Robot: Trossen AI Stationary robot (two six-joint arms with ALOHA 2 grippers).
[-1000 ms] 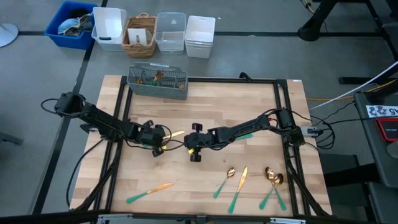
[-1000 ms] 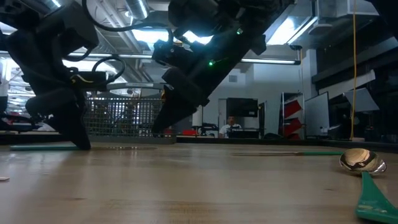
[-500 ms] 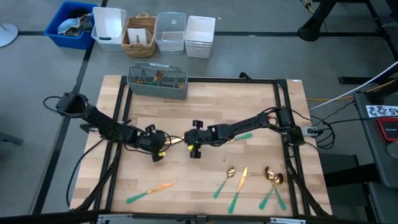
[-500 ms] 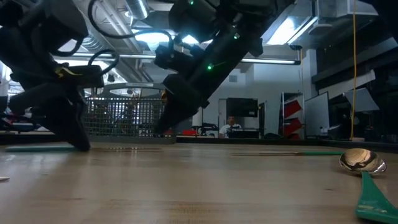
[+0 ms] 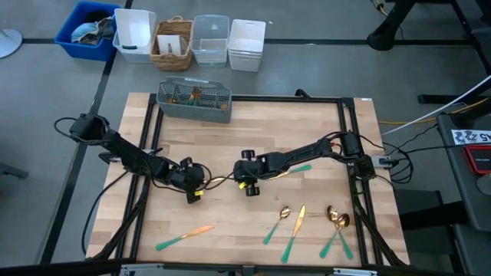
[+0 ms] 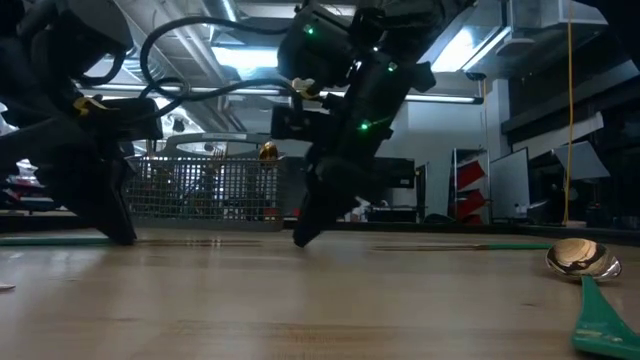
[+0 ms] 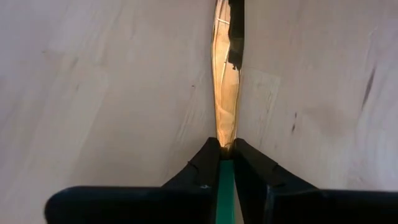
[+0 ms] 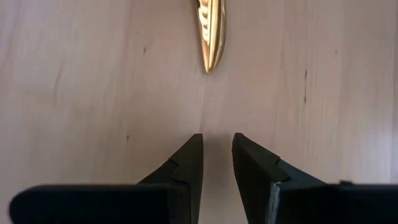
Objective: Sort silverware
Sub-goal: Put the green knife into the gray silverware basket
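My left gripper (image 5: 198,184) (image 7: 226,149) is left of the table's middle, shut on a knife with a gold blade (image 5: 219,181) (image 7: 226,93) and a teal handle. The blade points toward my right gripper (image 5: 238,181) (image 8: 217,143). That gripper stands just short of the blade's tip (image 8: 211,37), fingers slightly apart with nothing between them. Loose silverware lies flat near the front edge: a knife (image 5: 184,236), a spoon (image 5: 278,222), another knife (image 5: 295,228) and two spoons (image 5: 337,224). My left gripper pinches the knife between its two fingers where the teal handle meets the gold blade (image 7: 226,163). The fingers slant down from the table's left side and lie along the knife. The blade runs out ahead of them, low over the wood.
A grey wire caddy (image 5: 196,101) with some silverware in it stands at the far left of the table. A teal handle (image 5: 304,166) lies under my right arm. Bins and a basket (image 5: 173,44) stand on the floor beyond the far edge.
My left gripper has swung a little toward the near edge with the knife, so the blade now points at the right gripper instead of slanting toward the far edge. My right gripper has shifted slightly toward the right and rolled, tipping further down.
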